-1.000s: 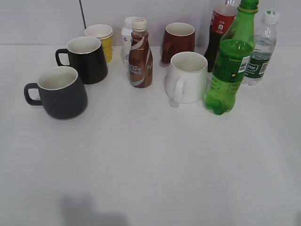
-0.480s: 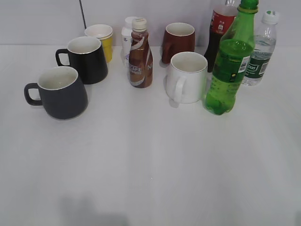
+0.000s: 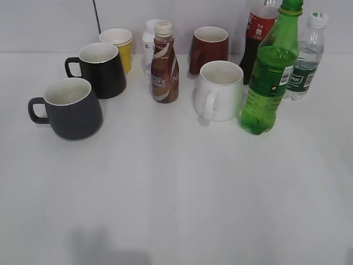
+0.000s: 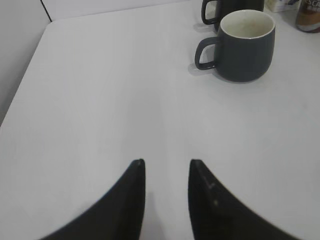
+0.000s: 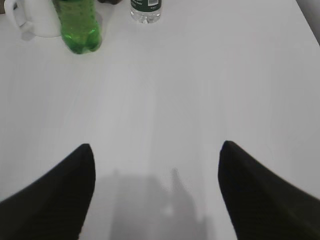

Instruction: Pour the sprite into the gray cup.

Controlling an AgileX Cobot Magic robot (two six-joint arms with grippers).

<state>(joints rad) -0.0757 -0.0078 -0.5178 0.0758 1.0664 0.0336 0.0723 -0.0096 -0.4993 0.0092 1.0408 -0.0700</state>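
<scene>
Left fingers (image 4: 166, 172): slightly parted with a narrow gap, holding nothing, above bare white surface (image 4: 100, 100).
Gray cup (image 4: 247, 45): ahead of the left fingers and off to their right, well apart from them; upright, handle toward the fingers' left, inside white and empty.
Black cup (image 3: 102, 69): just behind the gray cup, close beside it.
Right fingers (image 5: 156, 150): spread wide, holding nothing.
Green bottle (image 5: 77, 22): ahead of the right fingers and off to their left, well apart; upright, cap on in the exterior view.
White cup (image 5: 37, 17): just left of the green bottle.
Clear water bottle (image 5: 145, 10): ahead of the right fingers, right of the green bottle.
</scene>
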